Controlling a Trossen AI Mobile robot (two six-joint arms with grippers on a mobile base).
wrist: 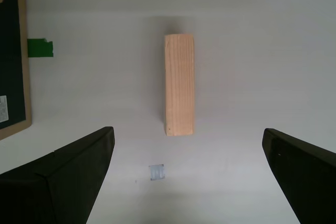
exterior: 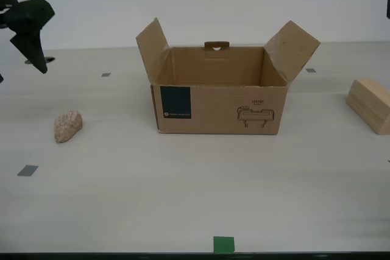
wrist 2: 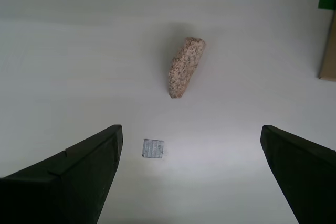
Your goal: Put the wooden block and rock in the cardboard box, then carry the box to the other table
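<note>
The cardboard box (exterior: 219, 105) stands open and empty mid-table, flaps up; its side also shows in the first wrist view (wrist: 11, 51). The rock (exterior: 67, 126) lies toward the exterior view's left. My second gripper (wrist 2: 191, 129) hovers above the table, open, the rock (wrist 2: 185, 66) ahead of its fingers; its dark body (exterior: 35, 53) hangs at the exterior view's upper left. The wooden block (exterior: 370, 103) lies at the exterior view's right edge. My first gripper (wrist: 188, 139) is open above the block (wrist: 179, 82), holding nothing. The other table is out of view.
Grey tape squares (exterior: 27, 170) (exterior: 106, 75) (exterior: 311, 70) mark the smooth beige table (exterior: 195, 199). One square (wrist 2: 153, 148) lies between the second gripper's fingers, another (wrist: 157, 172) between the first's. Green tape (exterior: 223, 245) sits at the front edge.
</note>
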